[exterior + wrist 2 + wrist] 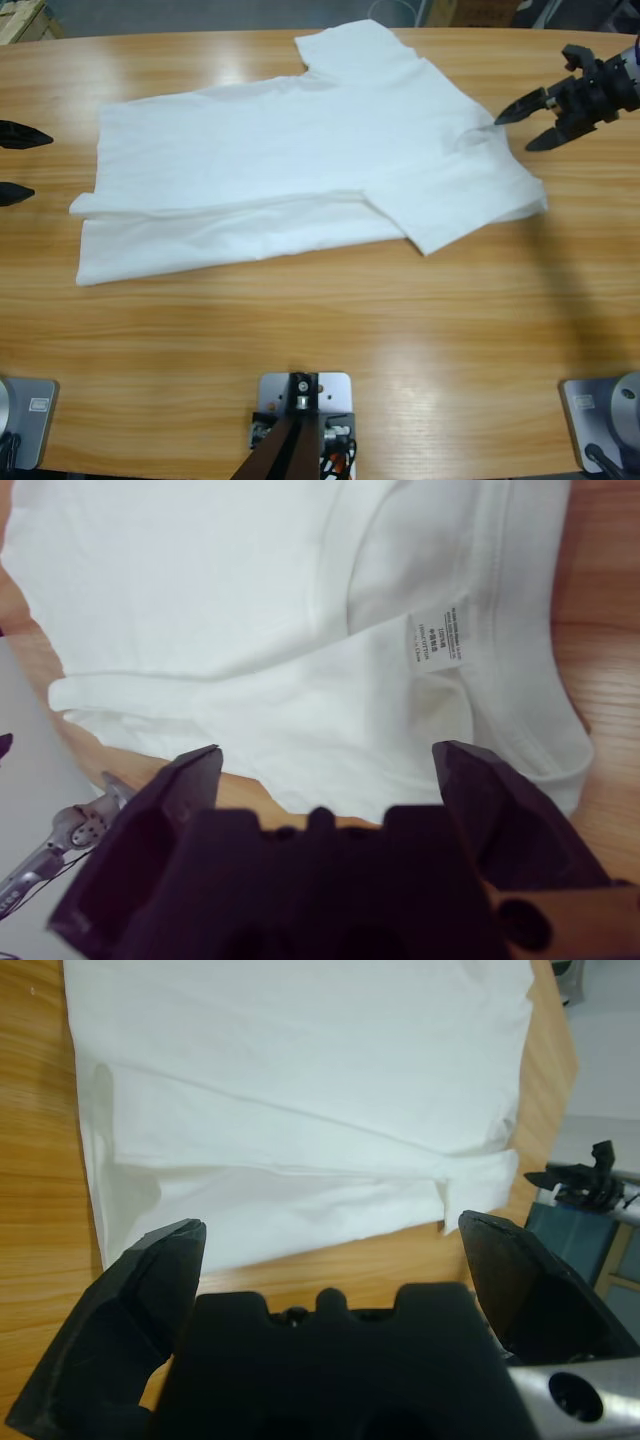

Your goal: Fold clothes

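The clothes are one white T-shirt lying flat across the far half of the table, neck toward the right. Its near long edge is folded over the body, and a sleeve lies flat at the near right. The left wrist view looks along the shirt from its hem end. The right wrist view shows the shirt at its collar, with a small white label. My left gripper stands open just off the hem, holding nothing. My right gripper is open at the collar edge, nothing between its jaws.
The wooden table stretches bare in front of the shirt. One sleeve reaches close to the far edge. The right arm's gripper shows small beyond the table end in the left wrist view.
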Robot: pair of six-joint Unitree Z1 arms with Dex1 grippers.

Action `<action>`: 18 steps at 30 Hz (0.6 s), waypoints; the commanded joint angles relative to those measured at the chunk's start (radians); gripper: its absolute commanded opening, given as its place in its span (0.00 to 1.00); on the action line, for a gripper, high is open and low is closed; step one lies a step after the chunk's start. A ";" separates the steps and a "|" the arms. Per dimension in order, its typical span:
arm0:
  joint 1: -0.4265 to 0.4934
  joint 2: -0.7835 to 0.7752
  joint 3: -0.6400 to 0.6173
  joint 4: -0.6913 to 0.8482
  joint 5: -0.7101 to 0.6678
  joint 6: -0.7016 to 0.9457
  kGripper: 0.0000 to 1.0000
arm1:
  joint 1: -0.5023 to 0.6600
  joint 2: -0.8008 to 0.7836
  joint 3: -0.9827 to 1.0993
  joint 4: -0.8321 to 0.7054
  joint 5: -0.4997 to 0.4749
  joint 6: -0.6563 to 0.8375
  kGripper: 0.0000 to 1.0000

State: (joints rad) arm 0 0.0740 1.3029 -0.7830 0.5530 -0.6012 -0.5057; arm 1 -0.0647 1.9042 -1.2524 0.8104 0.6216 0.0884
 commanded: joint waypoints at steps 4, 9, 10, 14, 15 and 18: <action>-0.010 0.026 0.025 -0.001 -0.023 0.009 1.00 | 0.076 0.087 0.010 -0.005 -0.005 -0.022 0.52; -0.010 0.032 0.028 -0.001 -0.023 0.013 1.00 | 0.085 0.075 0.028 -0.007 -0.006 -0.022 0.00; -0.010 0.032 0.028 -0.001 -0.023 0.013 1.00 | 0.085 0.075 0.030 -0.007 -0.006 -0.022 0.00; -0.008 0.032 0.030 -0.001 -0.023 0.015 1.00 | 0.085 0.082 0.046 -0.008 -0.012 -0.022 0.00; -0.008 0.032 0.030 -0.001 -0.023 0.016 1.00 | 0.085 0.082 0.049 -0.007 -0.013 -0.022 0.00; -0.008 0.031 0.030 -0.001 -0.023 0.016 1.00 | 0.082 0.074 0.048 0.000 -0.039 -0.019 0.00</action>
State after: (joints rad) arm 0 0.0740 1.3073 -0.7822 0.5530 -0.6013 -0.5016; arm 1 0.0095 1.9459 -1.2354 0.8097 0.6215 0.0754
